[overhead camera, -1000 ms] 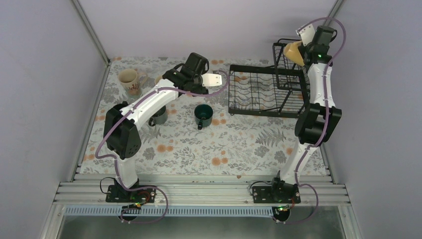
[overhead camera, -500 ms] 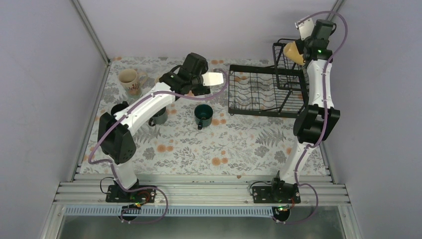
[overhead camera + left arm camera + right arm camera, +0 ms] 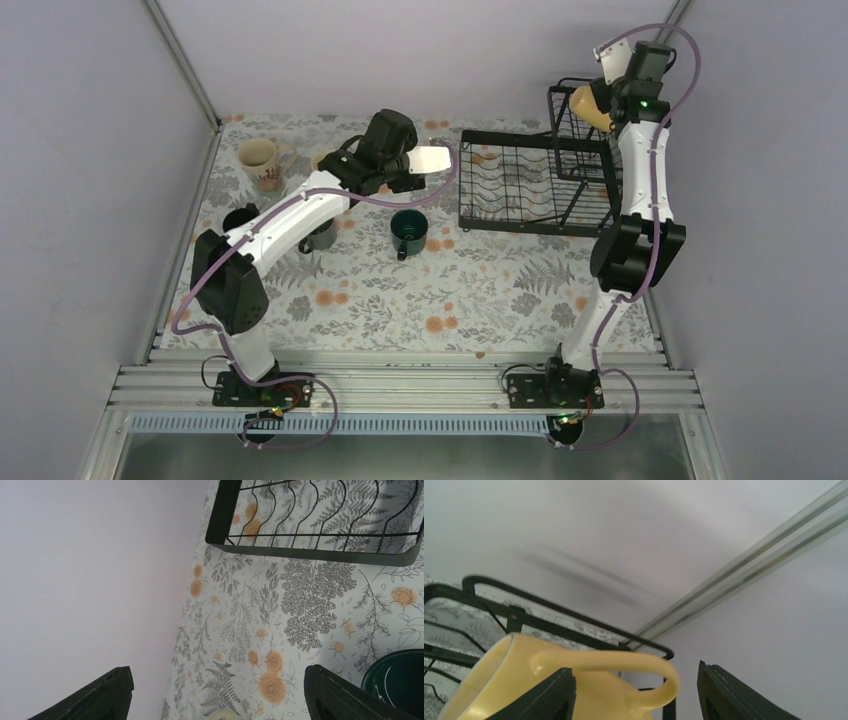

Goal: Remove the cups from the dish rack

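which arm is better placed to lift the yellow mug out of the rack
Right. The right tool straddles the handle of the yellow mug at the raised basket. The left tool hangs open over the tablecloth near the dark teal mug, far from that basket.

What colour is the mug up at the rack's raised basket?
The mug is pale yellow, clearest in the right wrist view.

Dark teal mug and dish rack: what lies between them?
Only bare floral tablecloth, seen in the left wrist view between the dark teal mug and the dish rack.
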Robot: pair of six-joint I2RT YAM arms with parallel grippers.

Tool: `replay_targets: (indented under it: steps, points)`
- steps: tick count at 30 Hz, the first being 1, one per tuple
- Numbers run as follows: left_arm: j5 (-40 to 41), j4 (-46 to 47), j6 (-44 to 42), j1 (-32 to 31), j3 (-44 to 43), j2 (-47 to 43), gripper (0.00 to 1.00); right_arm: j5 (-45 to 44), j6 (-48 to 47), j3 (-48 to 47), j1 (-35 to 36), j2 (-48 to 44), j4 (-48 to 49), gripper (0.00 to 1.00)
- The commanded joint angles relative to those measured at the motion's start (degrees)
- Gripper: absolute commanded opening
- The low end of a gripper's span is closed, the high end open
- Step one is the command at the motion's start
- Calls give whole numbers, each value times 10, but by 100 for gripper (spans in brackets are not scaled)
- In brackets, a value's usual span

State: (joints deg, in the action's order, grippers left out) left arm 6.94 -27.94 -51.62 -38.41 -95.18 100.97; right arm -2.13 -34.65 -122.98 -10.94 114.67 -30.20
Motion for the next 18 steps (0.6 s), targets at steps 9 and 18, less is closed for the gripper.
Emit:
replay_targets:
  steps: [9,18]
  points:
    - [-18,45,11,-4,24,-11,85,-33,47,-14,-12,22,20,75]
    - [-21,63,5,-3,48,-8,86,-49,78,-33,-18,41,-19,79]
